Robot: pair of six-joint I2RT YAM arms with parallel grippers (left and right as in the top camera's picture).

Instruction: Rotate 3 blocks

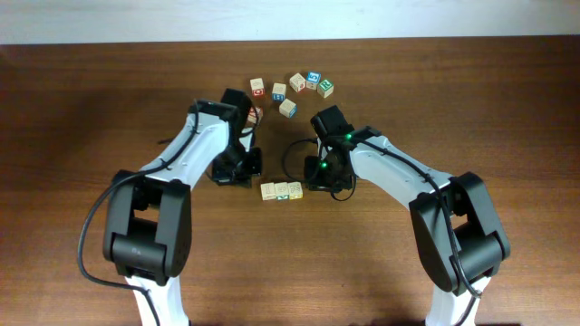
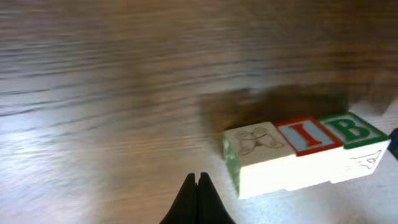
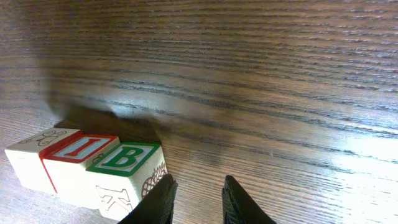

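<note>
task items: three pale wooden alphabet cubes (image 1: pixel 282 191) are sitting in one row on the dark brown wood-grain table (image 1: pixel 91 109), between the two grippers.
row order, robot's left to right: pale wooden cube with a faint outline drawing on its far side; pale wooden cube with a red-framed "i" on its far side; pale wooden cube with a green-framed "b" on its far side.
contact: the three cubes are sitting side by side, neighbouring faces touching, with no gap showing.
long axis: the row is running left to right across the table, its right end lying slightly farther from the robot than its left end.
facing: the "i" and the "b" are facing away from the robot and are reading upright in both wrist views. the top of the green-framed cube is showing dark printed marks.
left gripper (image 2: pixel 198 198): the fingers are pressing together with nothing between them. the tips are standing just to the left of the drawing cube, apart from it.
right gripper (image 3: pixel 196 200): the fingers are standing slightly apart with only bare table between them. its left finger is lying just beside the near right corner of the green-framed cube; contact cannot be told.
other items: a cluster of seven pale wooden alphabet cubes (image 1: pixel 288 108) is lying on the far side of the table, well apart from the row.
</note>
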